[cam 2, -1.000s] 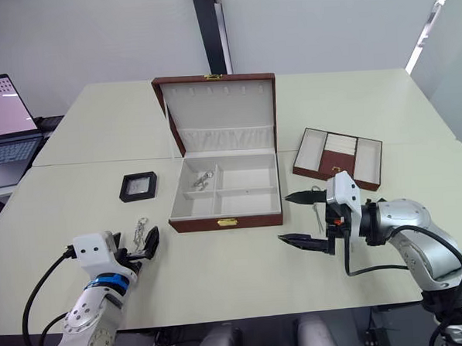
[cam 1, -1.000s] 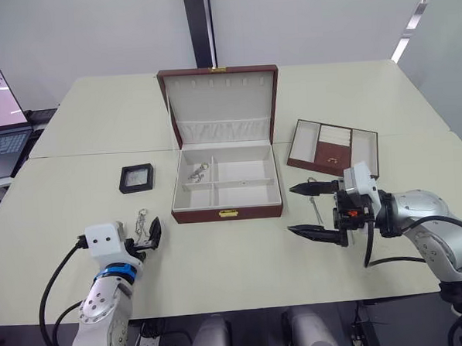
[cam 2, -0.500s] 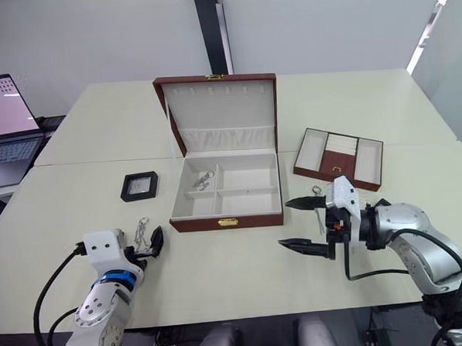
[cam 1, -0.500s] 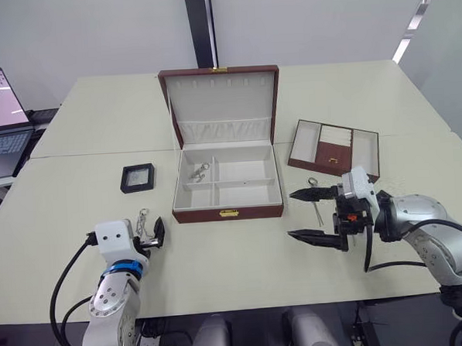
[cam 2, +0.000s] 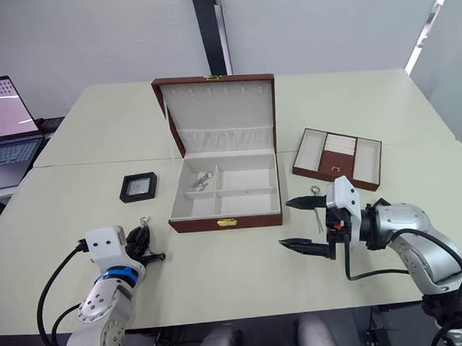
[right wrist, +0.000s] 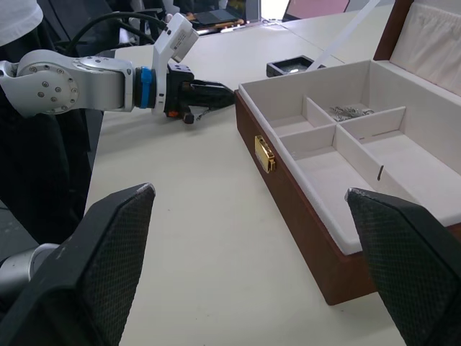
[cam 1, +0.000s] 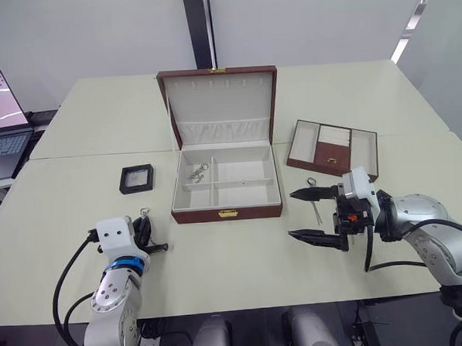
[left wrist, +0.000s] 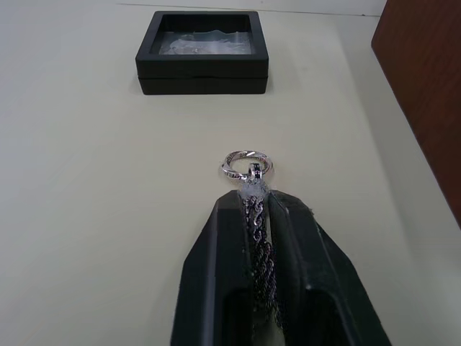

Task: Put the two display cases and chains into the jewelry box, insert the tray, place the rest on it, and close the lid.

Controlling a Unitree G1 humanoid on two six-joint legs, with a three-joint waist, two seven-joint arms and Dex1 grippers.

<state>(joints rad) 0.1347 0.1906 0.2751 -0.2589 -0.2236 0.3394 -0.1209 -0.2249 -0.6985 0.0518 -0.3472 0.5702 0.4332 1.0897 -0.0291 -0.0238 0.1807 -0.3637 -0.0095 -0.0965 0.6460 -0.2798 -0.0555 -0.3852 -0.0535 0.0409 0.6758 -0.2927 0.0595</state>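
The jewelry box (cam 1: pixel 225 187) sits at the centre of the head views with its lid (cam 1: pixel 220 104) raised upright behind it; one chain (cam 1: pixel 198 172) lies in its rear-left compartment, and the other compartments look bare. In the lower left of the frame the left gripper (cam 1: pixel 151 238) rests low on the table (cam 1: pixel 69 197), and the left wrist view makes plain what the head views leave vague: its two black fingers (left wrist: pixel 216 274) are pinched together on a second silver chain (left wrist: pixel 256 238), whose ring clasp (left wrist: pixel 246 166) pokes out past the tips onto the tabletop. Farther along in that wrist view, and at centre-left in the head views, lies a black display case (cam 1: pixel 136 179), apart from the box. At the lower right the right gripper (cam 1: pixel 304 214) hovers with its fingers spread wide and nothing between them. Just beside its upper finger a small metal piece (cam 1: pixel 313 196) lies on the table; what it is I cannot tell. The tray (cam 1: pixel 332 148) lies at centre-right, near the box's right side. A laptop (cam 1: pixel 0 123) stands at the left edge.
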